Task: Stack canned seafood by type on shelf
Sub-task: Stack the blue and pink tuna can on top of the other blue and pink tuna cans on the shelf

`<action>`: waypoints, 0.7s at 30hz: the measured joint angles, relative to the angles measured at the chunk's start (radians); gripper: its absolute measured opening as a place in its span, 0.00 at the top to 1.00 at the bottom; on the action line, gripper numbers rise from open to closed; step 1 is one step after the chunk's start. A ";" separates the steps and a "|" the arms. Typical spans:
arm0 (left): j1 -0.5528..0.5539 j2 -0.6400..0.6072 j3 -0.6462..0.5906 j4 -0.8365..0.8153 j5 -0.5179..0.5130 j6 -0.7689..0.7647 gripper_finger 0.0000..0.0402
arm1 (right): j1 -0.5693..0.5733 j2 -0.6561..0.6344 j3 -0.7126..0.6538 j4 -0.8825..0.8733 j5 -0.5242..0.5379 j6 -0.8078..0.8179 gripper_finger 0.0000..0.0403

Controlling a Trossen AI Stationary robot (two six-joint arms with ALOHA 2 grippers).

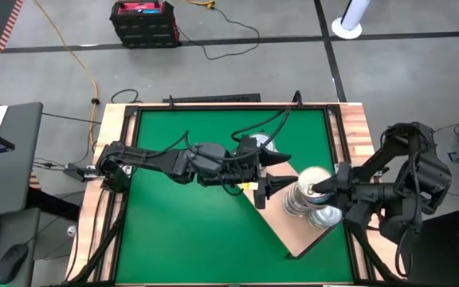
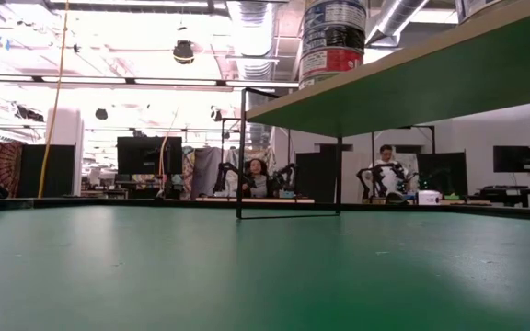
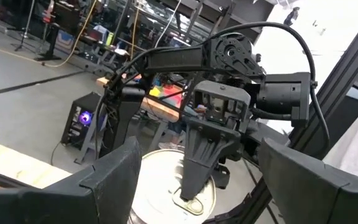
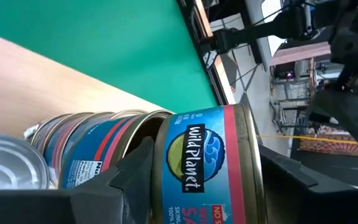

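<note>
A blue-labelled can (image 4: pixel 207 165) is filling the right wrist view, sitting between the right gripper (image 4: pixel 197 186)'s two dark fingers, which are standing against its sides; whether they are pressing it or only bracketing it cannot be told. Just behind it, more cans (image 4: pixel 82 146) with blue and red labels are standing in a stack, and a silver lid (image 4: pixel 8 168) is showing at the edge. From above, the right gripper (image 1: pixel 319 190) is reaching in from the right side over the stack of cans (image 1: pixel 303 199), which is standing on the light-wood shelf (image 1: pixel 293 235). The shelf is lying skewed at the right edge of the green mat (image 1: pixel 190 231).

The left gripper (image 1: pixel 268 190) is hovering near the middle of the mat, over the shelf beside the can stack, with its fingers spread wide and holding nothing. In its wrist view, its two dark fingers (image 3: pixel 114 180) are framing a silver can lid (image 3: pixel 166 186), with the right arm's finger resting on that lid.

From table height, a stack of cans (image 2: pixel 332 41) is showing on top of the shelf edge (image 2: pixel 412 87). People are sitting at desks in the room beyond.
</note>
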 joint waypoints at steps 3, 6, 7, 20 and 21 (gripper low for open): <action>0.003 0.000 0.000 0.000 -0.001 0.004 0.24 | 0.000 0.000 0.000 -0.002 0.000 -0.024 0.39; 0.004 0.000 0.000 0.000 -0.001 0.005 0.24 | 0.000 0.003 0.000 0.000 0.002 -0.048 0.40; 0.005 0.000 0.000 0.000 -0.001 0.005 0.24 | -0.001 0.003 0.000 0.000 0.002 -0.060 0.40; 0.006 0.002 0.000 -0.084 0.011 -0.035 0.24 | 0.013 0.003 -0.001 0.030 0.038 -0.105 0.41; 0.006 0.002 0.000 -0.098 0.026 -0.053 0.24 | 0.015 0.003 -0.001 0.030 0.041 -0.106 0.41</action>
